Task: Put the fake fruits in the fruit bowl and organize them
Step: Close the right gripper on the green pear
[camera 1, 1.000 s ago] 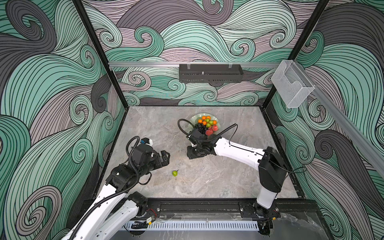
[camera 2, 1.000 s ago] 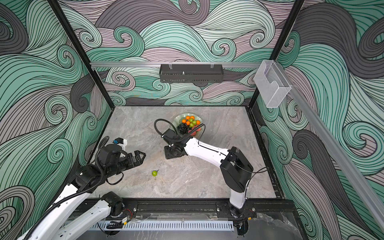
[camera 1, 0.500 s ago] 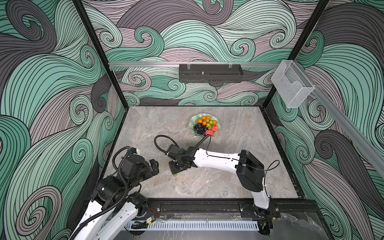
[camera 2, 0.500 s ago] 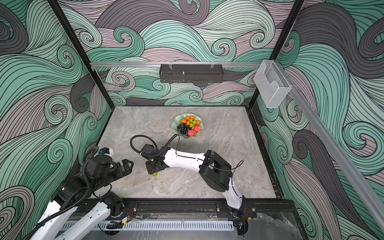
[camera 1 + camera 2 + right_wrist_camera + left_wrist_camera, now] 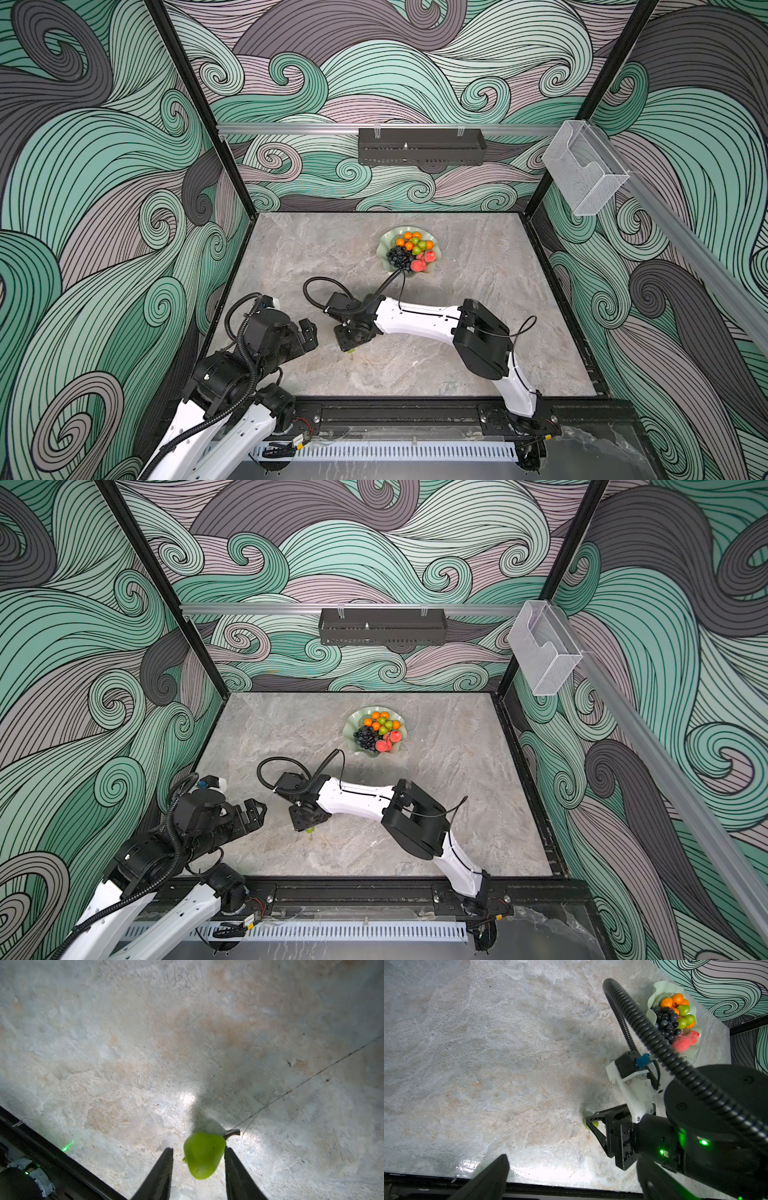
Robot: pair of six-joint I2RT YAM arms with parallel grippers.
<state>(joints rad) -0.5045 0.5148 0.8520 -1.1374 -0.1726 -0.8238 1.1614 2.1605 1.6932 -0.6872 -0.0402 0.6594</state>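
Note:
A loose green pear lies on the marble table with its dark stem pointing away from the wrist. My right gripper is open and straddles it; one finger touches the pear and a gap shows at the other. In both top views the right gripper points down and almost hides the pear. The fruit bowl at the back holds oranges, green pears, a dark grape bunch and peaches. My left gripper hangs open and empty just left of the pear.
The right arm's black cable loops over the table between gripper and bowl. A black frame rail borders the table's front edge. A black tray and a clear holder hang on the walls.
My right arm swung from beside the bowl to the front left and came down over the pear. My left arm drew back toward the front-left corner, still open.

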